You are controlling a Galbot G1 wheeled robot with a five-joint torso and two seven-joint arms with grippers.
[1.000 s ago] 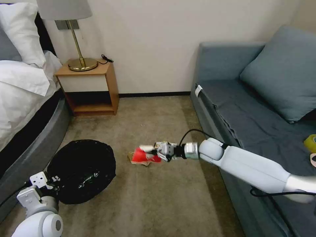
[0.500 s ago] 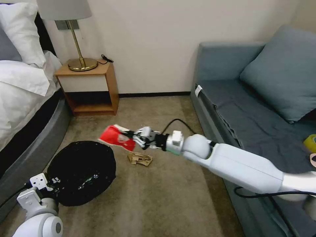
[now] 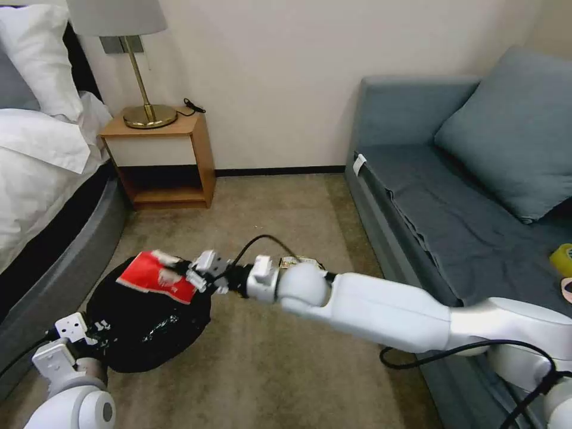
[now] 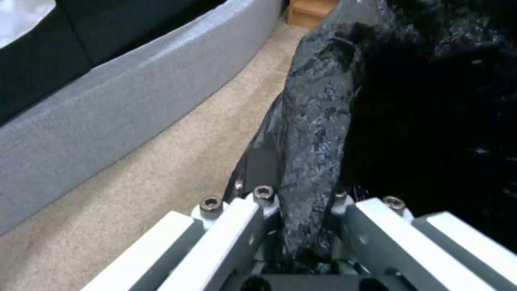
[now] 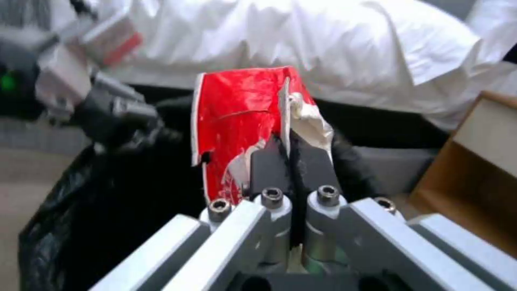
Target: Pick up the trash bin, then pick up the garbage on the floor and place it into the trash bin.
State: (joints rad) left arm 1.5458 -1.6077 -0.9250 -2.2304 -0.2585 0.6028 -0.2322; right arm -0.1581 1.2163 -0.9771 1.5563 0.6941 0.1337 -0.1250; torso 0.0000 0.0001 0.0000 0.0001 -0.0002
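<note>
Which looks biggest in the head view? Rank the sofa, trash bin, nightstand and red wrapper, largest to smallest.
1. sofa
2. trash bin and nightstand: look alike, and the bin is nearer, so unranked
3. red wrapper, in the right hand

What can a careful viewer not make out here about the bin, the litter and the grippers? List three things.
1. Inside the trash bin: head view, only glossy black bag; contents unreadable.
2. The crumpled tan packet: head view, mostly hidden behind the right arm.
3. The red wrapper: right wrist view, print blurred, one edge covered by the right gripper.
The left gripper clamps the bag-covered rim; the white wall is hidden.
</note>
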